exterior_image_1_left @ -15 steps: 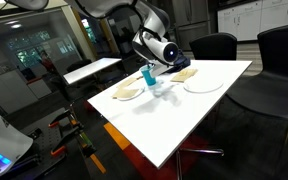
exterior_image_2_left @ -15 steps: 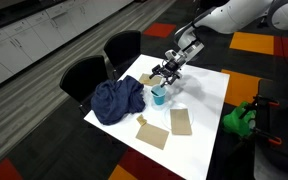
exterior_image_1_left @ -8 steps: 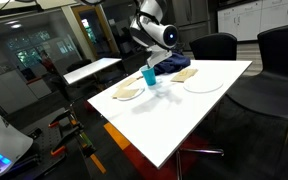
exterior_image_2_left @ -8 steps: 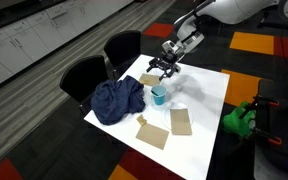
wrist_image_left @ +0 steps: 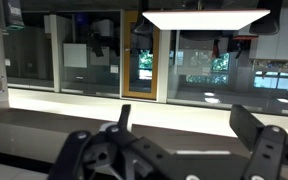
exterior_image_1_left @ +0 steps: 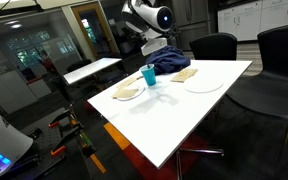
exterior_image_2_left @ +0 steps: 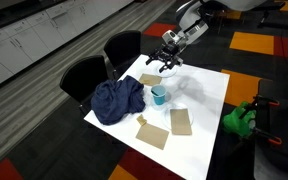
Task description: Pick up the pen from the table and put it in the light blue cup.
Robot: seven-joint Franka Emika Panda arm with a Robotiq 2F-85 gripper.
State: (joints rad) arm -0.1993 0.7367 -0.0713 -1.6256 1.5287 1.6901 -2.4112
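Observation:
The light blue cup (exterior_image_1_left: 150, 78) stands on the white table (exterior_image_1_left: 184, 115), and it shows in both exterior views (exterior_image_2_left: 159, 96). A thin pen (exterior_image_1_left: 145, 71) sticks out of the cup's top, leaning. My gripper (exterior_image_1_left: 154, 47) hangs well above and behind the cup, clear of it (exterior_image_2_left: 167, 64). In the wrist view the gripper (wrist_image_left: 189, 125) has its two fingers spread wide with nothing between them; that view looks out at glass walls, not at the table.
A dark blue cloth (exterior_image_2_left: 117, 100) lies beside the cup. Brown paper pieces (exterior_image_2_left: 181, 121) (exterior_image_2_left: 152, 132) lie near the table edge. White plates (exterior_image_1_left: 202, 85) (exterior_image_1_left: 129, 92) sit on the table. Black chairs (exterior_image_2_left: 84, 75) (exterior_image_2_left: 124, 45) stand along one side. A green object (exterior_image_2_left: 239, 120) is beside the table.
My gripper has risen from just above the cup straight up, away from it. The cup has stayed in place.

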